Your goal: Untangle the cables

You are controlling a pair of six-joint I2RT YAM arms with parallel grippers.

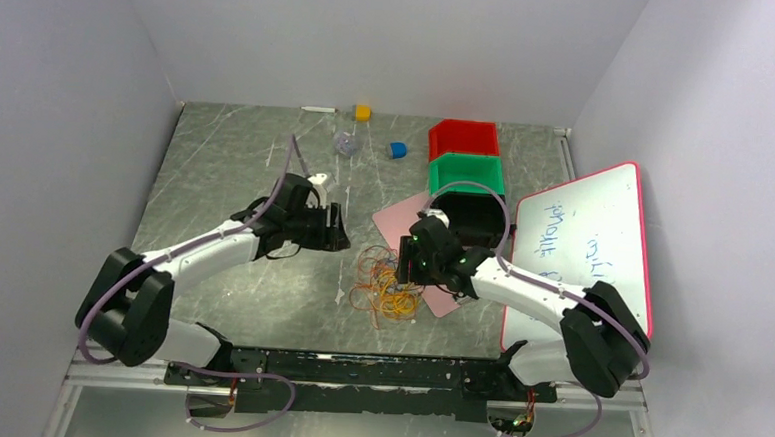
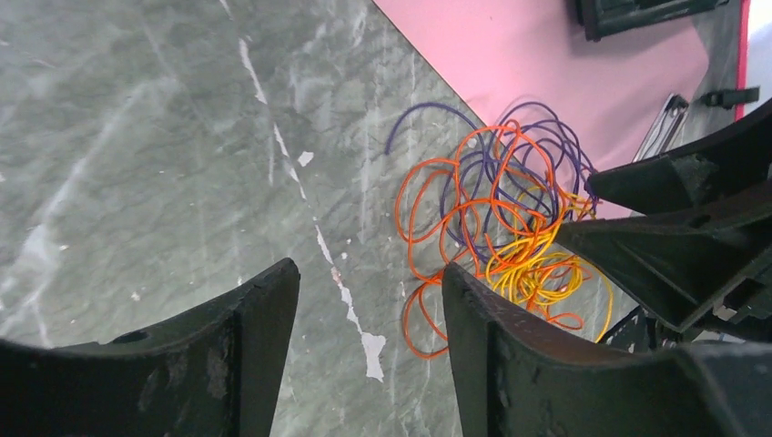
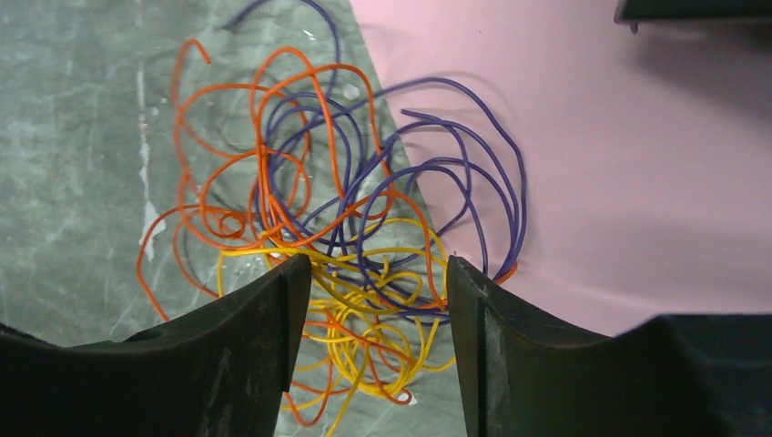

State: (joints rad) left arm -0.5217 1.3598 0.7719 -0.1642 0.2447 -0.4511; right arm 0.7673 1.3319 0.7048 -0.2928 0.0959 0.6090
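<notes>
On the left, the left claw [image 1: 335, 231] hangs over bare worktop [image 1: 226, 160]. Its jaws stand apart and hold nothing, and its wrist camera shows grey stone in the gap, with an orange loop at its right side. From this claw the cables [image 1: 385, 283] lie to the right and a little nearer the arm bases, close by but not touching.

The cables form one flat heap on the worktop, with their right side spilling onto the pink mat [image 1: 398, 219]. The heap has no strong long axis. From above it looks slightly longer from far to near, so it points nowhere in particular. Orange loops fan out on the left, dark purple ones reach right onto the mat, and the yellow ones are bunched tight at the near end [image 3: 382, 337].

Further right, the right claw [image 1: 408, 265] is clearly the nearer of the two, poised over the heap's right edge. Its jaws are also apart, straddling the yellow knot in its own wrist view. I cannot tell whether the tips touch any strand — nothing looks pinched.

My judgement is that the coming move depends on each claw taking an opposite side of the heap, orange on the left and purple or yellow on the right.
</notes>
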